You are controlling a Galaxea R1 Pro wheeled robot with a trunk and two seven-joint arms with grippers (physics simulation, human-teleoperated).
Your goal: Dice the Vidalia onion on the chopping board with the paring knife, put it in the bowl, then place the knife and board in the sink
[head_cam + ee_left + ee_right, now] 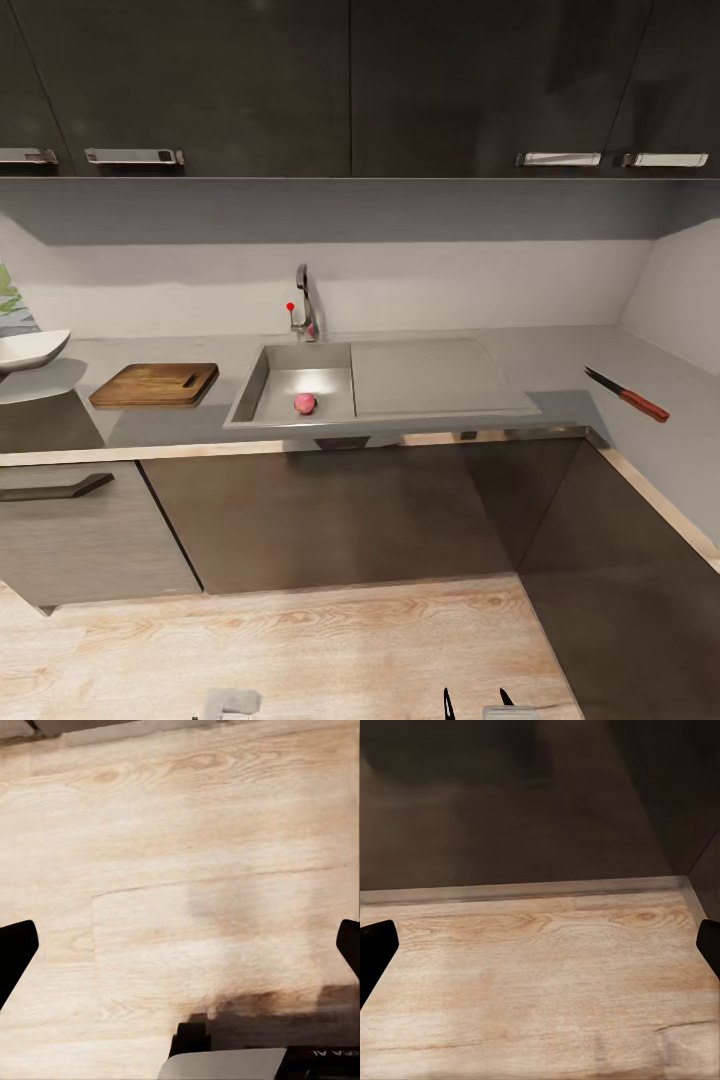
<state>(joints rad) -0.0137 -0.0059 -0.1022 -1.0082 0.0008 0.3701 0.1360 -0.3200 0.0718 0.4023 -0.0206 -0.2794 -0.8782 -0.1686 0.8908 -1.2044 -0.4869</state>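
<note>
Grey reflective tabletop (560, 365) ran along the back wall and turned down the right side, over dark cabinets. Sink (250, 385) was set into it mid-run, drainboard to its right. Chopping board (155, 384) lay flat left of the sink, apart from it. White bowl (28, 350) sat at far left edge, cropped. Paring knife (628, 394) lay on the right-hand run, well apart from the sink.
</note>
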